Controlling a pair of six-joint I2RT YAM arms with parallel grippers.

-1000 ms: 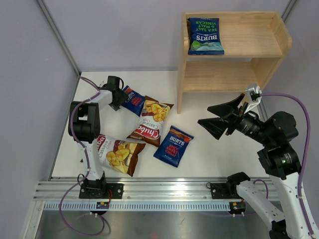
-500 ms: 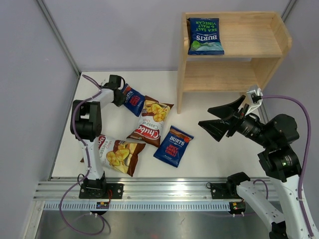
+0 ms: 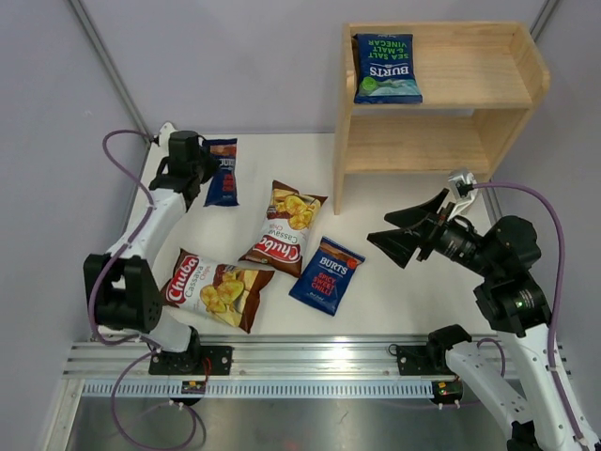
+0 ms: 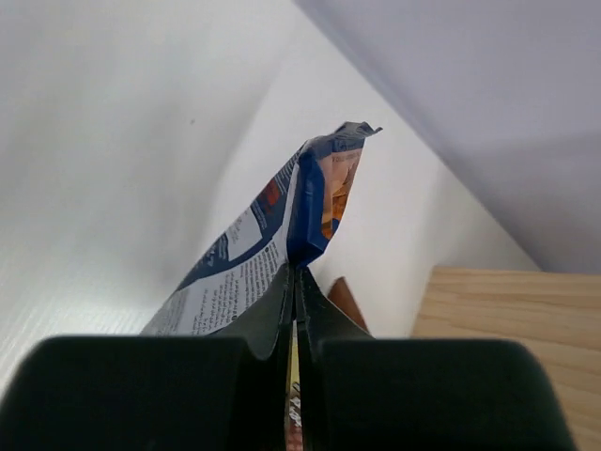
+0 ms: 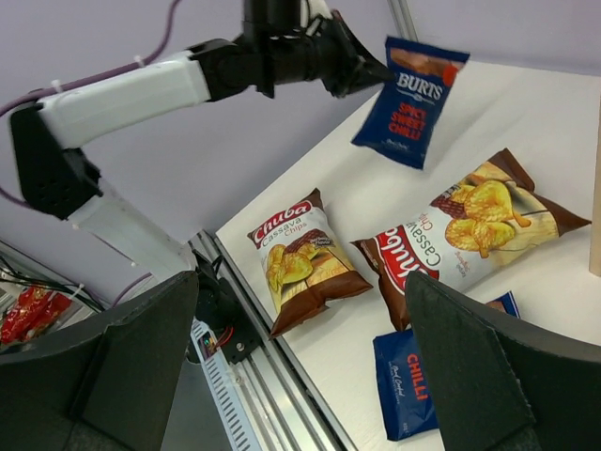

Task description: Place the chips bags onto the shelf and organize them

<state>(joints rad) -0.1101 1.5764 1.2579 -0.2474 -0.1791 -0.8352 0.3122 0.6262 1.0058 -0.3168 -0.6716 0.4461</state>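
Observation:
My left gripper (image 3: 194, 162) is shut on the top edge of a small dark blue Burts bag (image 3: 223, 173), which hangs above the table at the back left; the bag (image 4: 282, 235) rises from the pinched jaws, and the right wrist view shows it (image 5: 413, 99) in the air. On the table lie two Chuba bags (image 3: 285, 228) (image 3: 216, 289) and a red-lettered Burts bag (image 3: 327, 274). A green-lettered Burts bag (image 3: 386, 68) lies on the top tier of the wooden shelf (image 3: 451, 141). My right gripper (image 3: 406, 230) hovers open and empty, right of the bags.
A grey wall panel and a metal post (image 3: 113, 70) stand close behind the left arm. An aluminium rail (image 3: 310, 362) runs along the table's near edge. The shelf's lower tier (image 3: 413, 146) holds nothing.
The left gripper shut on the blue bag's edge, then lifted it off the table and swung it back to the left. The right gripper drifted slightly down, still open.

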